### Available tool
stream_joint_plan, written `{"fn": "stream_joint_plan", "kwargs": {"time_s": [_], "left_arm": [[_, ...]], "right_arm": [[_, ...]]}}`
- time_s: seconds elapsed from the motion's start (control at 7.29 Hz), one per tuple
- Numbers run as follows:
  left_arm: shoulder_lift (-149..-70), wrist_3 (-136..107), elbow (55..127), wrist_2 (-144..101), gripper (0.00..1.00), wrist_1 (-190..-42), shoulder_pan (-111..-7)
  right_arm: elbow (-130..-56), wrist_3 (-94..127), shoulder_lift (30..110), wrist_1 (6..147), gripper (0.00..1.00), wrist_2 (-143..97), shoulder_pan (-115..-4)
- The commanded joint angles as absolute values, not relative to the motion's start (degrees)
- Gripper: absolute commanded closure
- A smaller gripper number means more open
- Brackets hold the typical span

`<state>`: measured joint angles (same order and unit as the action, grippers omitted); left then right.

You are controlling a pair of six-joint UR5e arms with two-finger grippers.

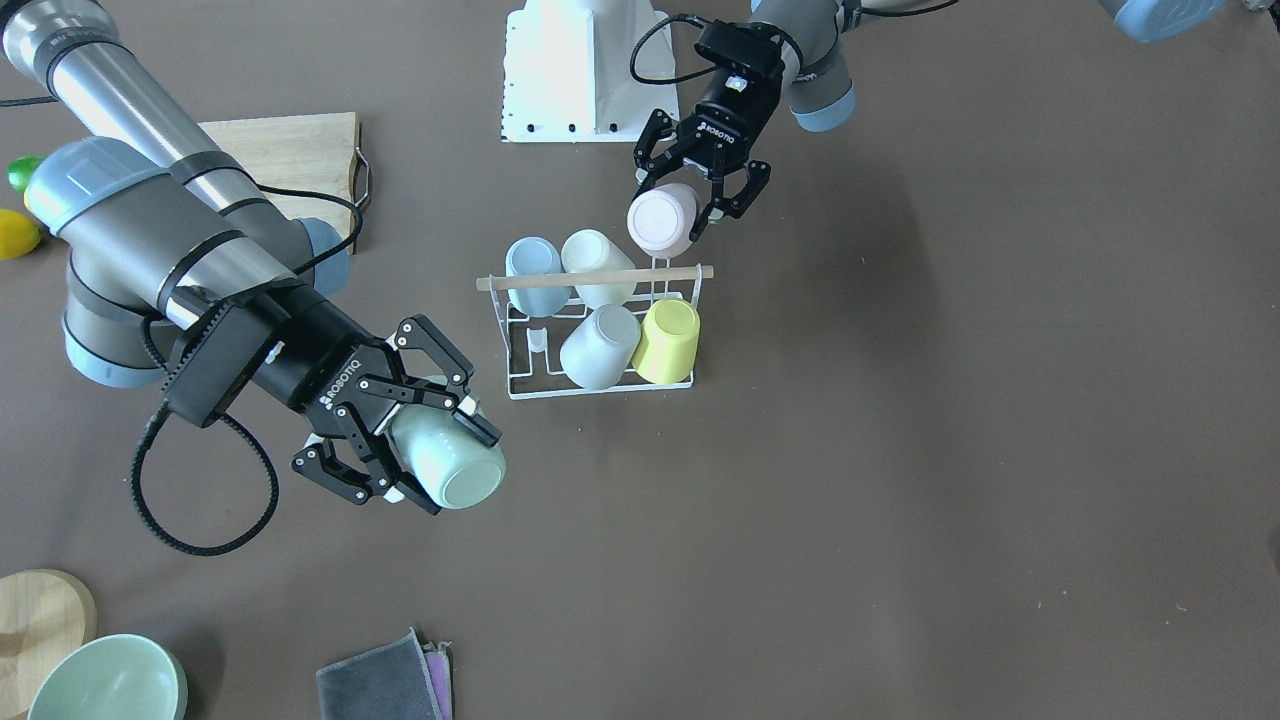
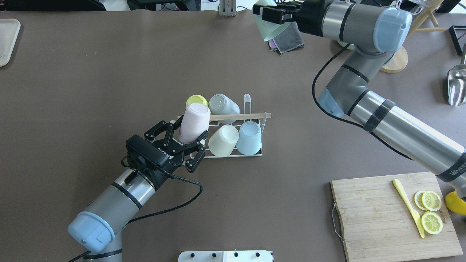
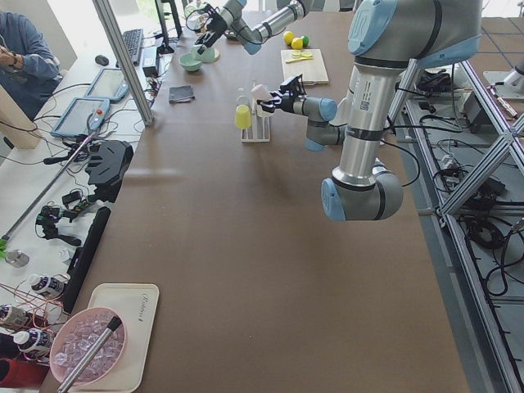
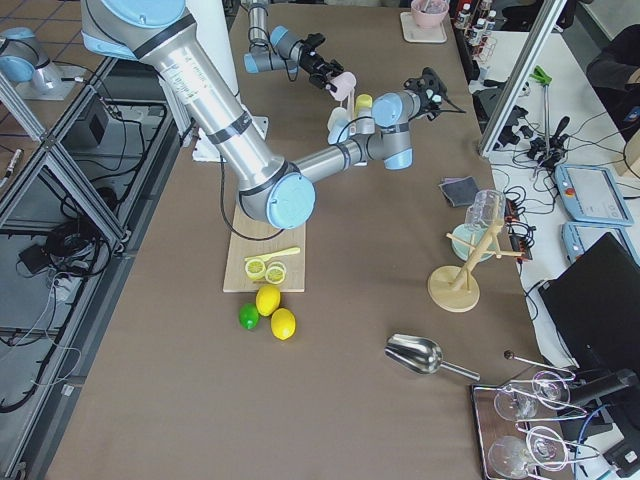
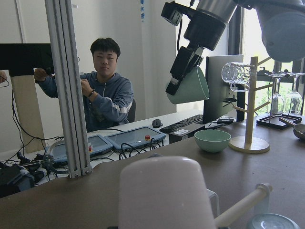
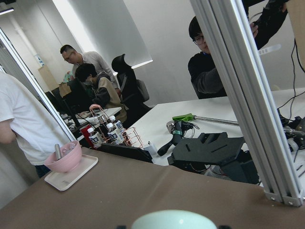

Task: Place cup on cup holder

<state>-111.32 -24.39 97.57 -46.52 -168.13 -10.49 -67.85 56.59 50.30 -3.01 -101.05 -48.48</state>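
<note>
Widely spread, left hand [image 2: 191, 130] clasps pink cup [image 2: 194, 117] at cup holder [image 2: 251, 116].

You could read "ROBOTIQ" in white on the black body of the two-finger right gripper [image 1: 455, 470], which hung toward your edge of the brown table [image 1: 900, 500]. The same word stood on the matching left gripper [image 1: 668, 215] over the table's middle. A black band [image 2: 453, 171] round the silver right arm [image 2: 400, 127] carried white letters starting "WANU". The stamp on the wooden cutting board [image 2: 371, 214] was too small to read.
</note>
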Motion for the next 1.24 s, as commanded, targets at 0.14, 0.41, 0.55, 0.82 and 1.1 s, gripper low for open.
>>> {"fn": "stream_joint_plan", "kwargs": {"time_s": [0.14, 0.41, 0.55, 0.82, 1.1], "left_arm": [[-111.5, -24.5, 96.5, -46.4, 0.89, -168.2, -10.5], [-112.1, -25.6, 95.5, -46.4, 0.89, -168.1, -10.5], [-112.2, -25.6, 95.5, -46.4, 0.89, -168.2, -10.5], [-112.2, -27.1, 95.3, -46.3, 0.86, -168.2, -10.5], [-112.2, -26.5, 94.8, -46.2, 0.01, -168.0, -10.5]], "right_arm": [[-66.4, 55.9, 49.7, -13.6, 1.00, -88.6, -39.4], [-66.3, 55.5, 49.8, -18.3, 1.00, -89.6, -37.1], [-66.2, 55.5, 50.2, -22.2, 1.00, -92.5, -36.7], [-66.1, 51.3, 51.2, -26.3, 1.00, -99.1, -36.4], [-65.7, 44.7, 51.5, -26.6, 1.00, -98.4, -37.5]]}}
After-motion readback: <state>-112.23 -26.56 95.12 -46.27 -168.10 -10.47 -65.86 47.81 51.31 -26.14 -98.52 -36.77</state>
